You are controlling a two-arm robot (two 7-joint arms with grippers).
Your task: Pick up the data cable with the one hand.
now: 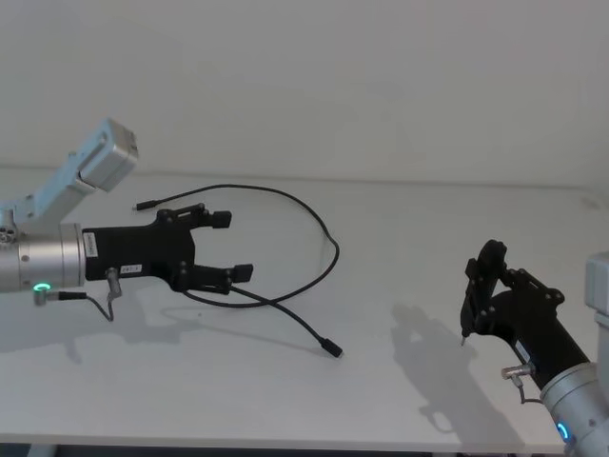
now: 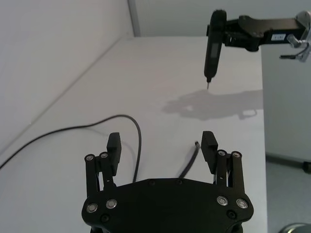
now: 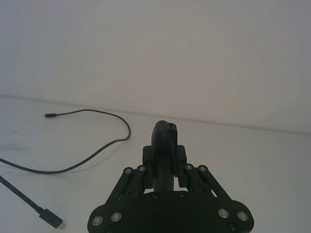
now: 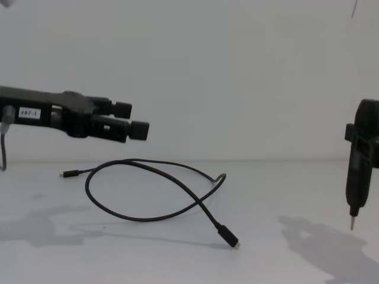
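Observation:
The data cable (image 1: 314, 222) is a long thin black lead lying in a loose crossed loop on the white table (image 1: 428, 238), one plug at the far left (image 1: 144, 205) and the other toward the front (image 1: 331, 349). My left gripper (image 1: 231, 246), the long black one with a white label, hovers open well above the loop's left part (image 4: 133, 120). In the left wrist view the cable (image 2: 138, 145) runs on the table below its spread jaws (image 2: 162, 143), untouched. My right gripper (image 1: 476, 295) hangs shut at the right, holding a black pen-like tool with its metal tip pointing down, apart from the cable (image 4: 142, 219).
A plain white wall rises behind the table. The table's front edge (image 1: 285, 442) runs well in front of the nearer plug. Bare tabletop separates the cable from the right gripper (image 4: 358, 160), whose shadow falls on the table.

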